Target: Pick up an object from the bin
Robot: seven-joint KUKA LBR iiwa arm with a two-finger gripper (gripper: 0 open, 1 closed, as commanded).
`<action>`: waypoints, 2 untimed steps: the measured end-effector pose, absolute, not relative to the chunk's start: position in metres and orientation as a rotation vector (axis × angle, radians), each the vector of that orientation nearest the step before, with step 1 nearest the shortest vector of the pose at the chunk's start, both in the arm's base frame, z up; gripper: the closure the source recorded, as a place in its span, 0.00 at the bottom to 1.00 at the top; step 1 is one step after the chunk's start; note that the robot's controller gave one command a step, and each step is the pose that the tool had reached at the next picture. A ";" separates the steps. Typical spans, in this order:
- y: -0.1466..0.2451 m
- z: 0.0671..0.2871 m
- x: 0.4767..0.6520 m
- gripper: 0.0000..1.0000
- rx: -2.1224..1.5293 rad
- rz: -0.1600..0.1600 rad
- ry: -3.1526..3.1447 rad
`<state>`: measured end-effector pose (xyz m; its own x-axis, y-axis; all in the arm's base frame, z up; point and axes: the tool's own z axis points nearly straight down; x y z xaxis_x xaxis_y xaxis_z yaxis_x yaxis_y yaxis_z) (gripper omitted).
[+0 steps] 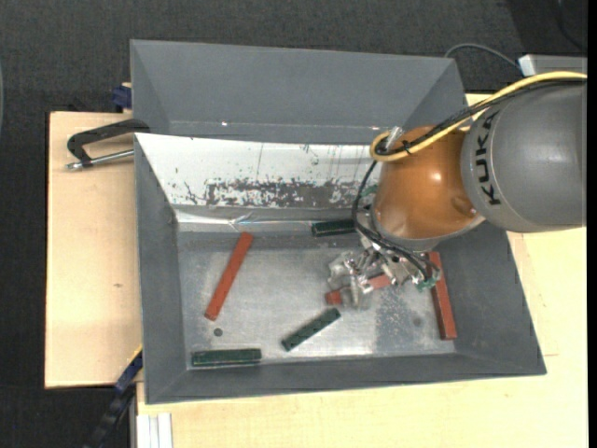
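Grey metal bin [155, 269], frame centre.
- Hand [362, 278]: low over the bin floor, right of centre, beneath the orange wrist cover [420, 194]; open or closed cannot be told.
- Small red piece [334, 297]: just beside the hand, lower left of it.
- Tilted dark green bar [311, 329]: near, below the piece.
- Long red bar [444, 304]: right side.
- Long red bar [229, 274]: left of centre.
- Flat dark green bar [226, 357]: lower left corner.
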<state>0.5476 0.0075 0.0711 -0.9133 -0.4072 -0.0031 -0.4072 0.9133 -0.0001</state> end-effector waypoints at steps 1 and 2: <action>0.008 0.072 0.547 1.00 -0.660 0.001 3.068; -0.014 0.092 0.575 1.00 -1.380 0.001 2.816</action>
<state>0.5747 -0.0139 0.0924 -0.6128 -0.7903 -0.0052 -0.7903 0.6128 -0.0021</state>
